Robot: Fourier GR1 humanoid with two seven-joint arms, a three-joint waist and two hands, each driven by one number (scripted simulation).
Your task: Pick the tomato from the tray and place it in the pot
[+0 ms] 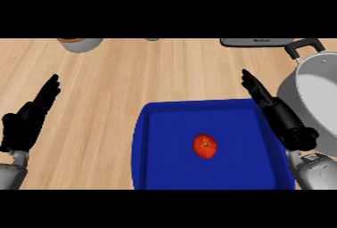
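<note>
Blue tray (158, 147) on wooden counter (132, 75) holds lone tomato (204, 146), red, round, near tray's middle. Grey pot (316, 95) at right edge, just beside tray. Right hand (280, 118) over tray's right rim, fingers straight. Left hand (30, 120) at left, fingers straight, well apart from tray.

The robot shows two forearms and two hands. The left robot hand (25, 124) is fully black, with long thin fingers that narrow to pointed tips and a wider, blocky palm. The right robot hand (280, 116) has the same black colour and the same slim, segmented fingers, with a rounded knuckle part near the wrist. Behind each hand there is a light grey forearm, smooth and rounded, with darker joints at the wrist.
</note>
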